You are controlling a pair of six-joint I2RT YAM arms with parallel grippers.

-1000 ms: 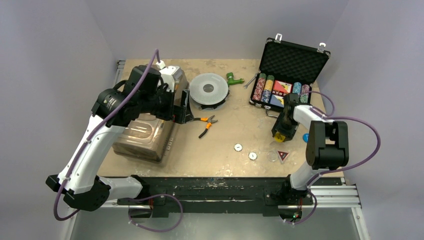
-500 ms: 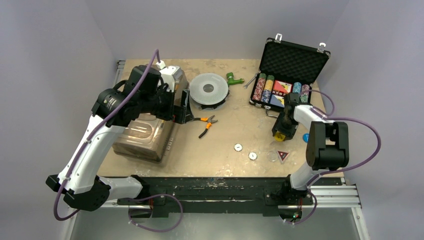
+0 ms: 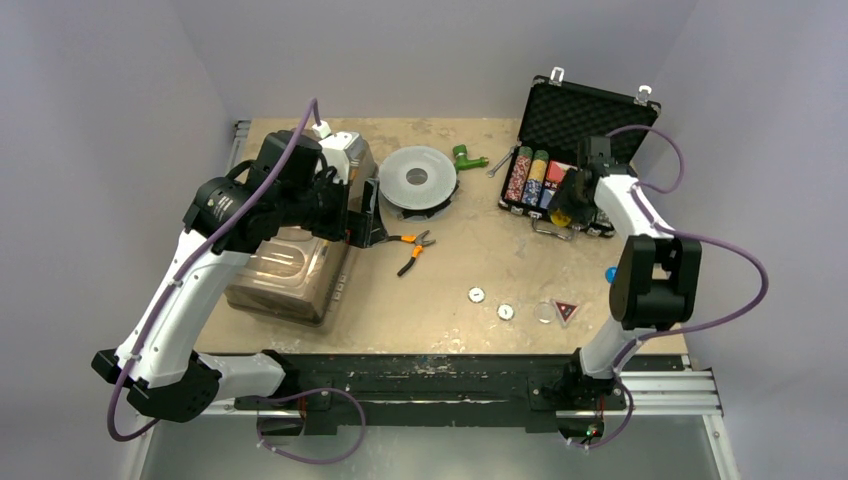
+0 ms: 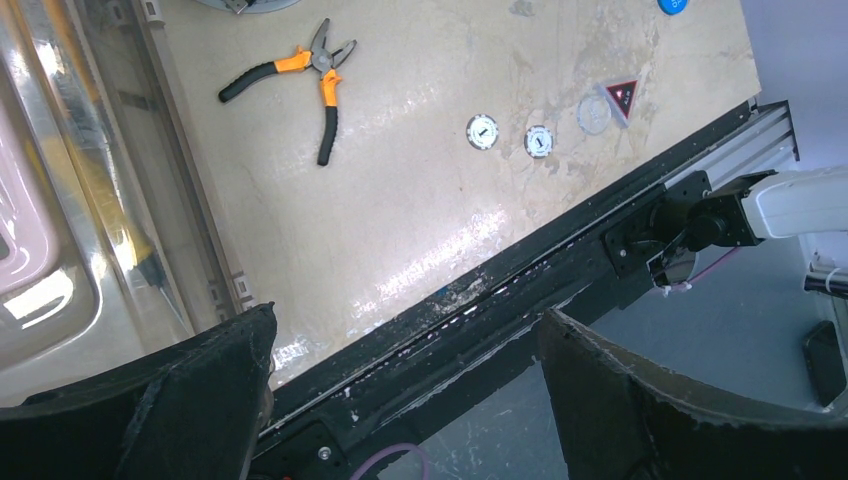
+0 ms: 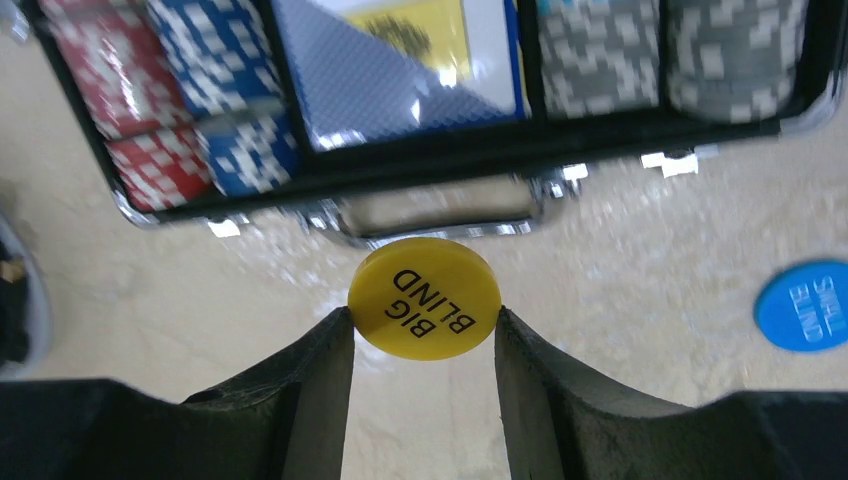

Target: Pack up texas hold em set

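Note:
The black briefcase (image 3: pixel 590 120) stands open at the back right, with chip rows (image 3: pixel 530 175) and a card deck (image 5: pixel 400 60) in its tray. My right gripper (image 5: pixel 424 318) is shut on a yellow BIG BLIND button (image 5: pixel 424 295), held above the table just in front of the case handle (image 5: pixel 440 215). On the table lie a blue SMALL BLIND button (image 5: pixel 805 305), two white buttons (image 3: pixel 476 294), a clear disc (image 3: pixel 543 312) and a triangular button (image 3: pixel 566 311). My left gripper (image 4: pixel 405 370) is open and holds nothing, beside the clear bin.
A large clear plastic bin (image 3: pixel 290 270) stands at the left under the left arm. Orange-handled pliers (image 3: pixel 412 248) lie mid-table. A round grey disc spool (image 3: pixel 418 178) and a green fitting (image 3: pixel 465 156) sit at the back. The black rail (image 4: pixel 520 290) marks the near edge.
My right gripper has risen from the table near the blue button and moved back to the front of the case, carrying the yellow button. The left arm has not moved.

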